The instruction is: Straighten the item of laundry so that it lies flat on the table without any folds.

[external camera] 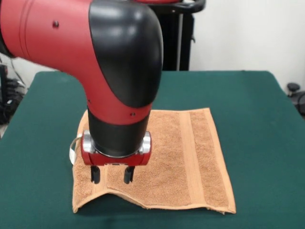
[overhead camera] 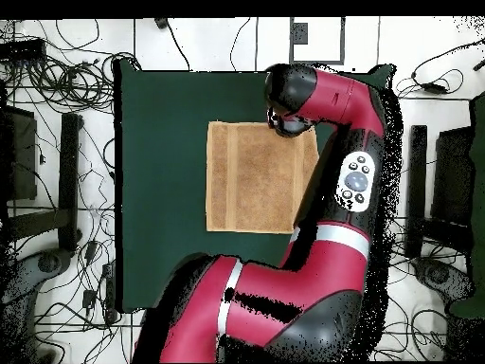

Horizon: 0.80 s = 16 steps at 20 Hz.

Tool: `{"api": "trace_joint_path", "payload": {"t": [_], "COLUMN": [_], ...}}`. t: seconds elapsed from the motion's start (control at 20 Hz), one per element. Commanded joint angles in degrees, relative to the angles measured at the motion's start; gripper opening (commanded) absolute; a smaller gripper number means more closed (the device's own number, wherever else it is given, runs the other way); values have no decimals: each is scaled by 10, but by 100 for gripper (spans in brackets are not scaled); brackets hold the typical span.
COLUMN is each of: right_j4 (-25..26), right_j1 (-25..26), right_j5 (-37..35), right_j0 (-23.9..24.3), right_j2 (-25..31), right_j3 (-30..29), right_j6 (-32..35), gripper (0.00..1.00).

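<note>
Gripper [external camera: 112, 175] low over the near-left part of the towel [external camera: 167, 162] in the front view, two black fingertips [external camera: 96, 174] parted with a gap between them, pointing down, touching or just above the cloth, nothing visibly pinched between them. Towel lying near the middle of the green table [external camera: 257, 105], mostly spread, one woven band running front to back on its right side; near edge lifted in a shallow arch just below the gripper, shadow under it, so not yet flat there. Something white, perhaps the tag, peeking out at the left edge beside the wrist; too hidden to tell. Seen from overhead: towel [overhead camera: 256, 180] as a near-square patch on the table [overhead camera: 161, 190], red arm crossing from the bottom and curling over the towel's upper right corner, gripper itself hidden under the black elbow housing. Likely risk: closing on the raised edge and pulling sideways could drag the whole towel or make a new fold instead of laying the arch down; pressing without a grip could simply slide off the loops. Count: one towel, one table, one arm, one gripper with two fingers.
</note>
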<state>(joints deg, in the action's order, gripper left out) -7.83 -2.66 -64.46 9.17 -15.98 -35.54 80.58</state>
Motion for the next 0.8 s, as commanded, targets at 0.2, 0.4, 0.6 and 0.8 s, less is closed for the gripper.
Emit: {"api": "trace_joint_path", "payload": {"t": [0.2, 0.4, 0.6, 0.8], "right_j4": [-2, -2, -2, 5], "right_j1": [26, 26, 19, 46], "right_j5": [14, 14, 19, 33], "right_j0": [-24, -25, -25, -22], "right_j2": [41, 40, 41, 43], "right_j3": [-44, -47, -60, -34], "right_j6": [125, 122, 115, 104], "gripper": [100, 100, 100, 100]}}
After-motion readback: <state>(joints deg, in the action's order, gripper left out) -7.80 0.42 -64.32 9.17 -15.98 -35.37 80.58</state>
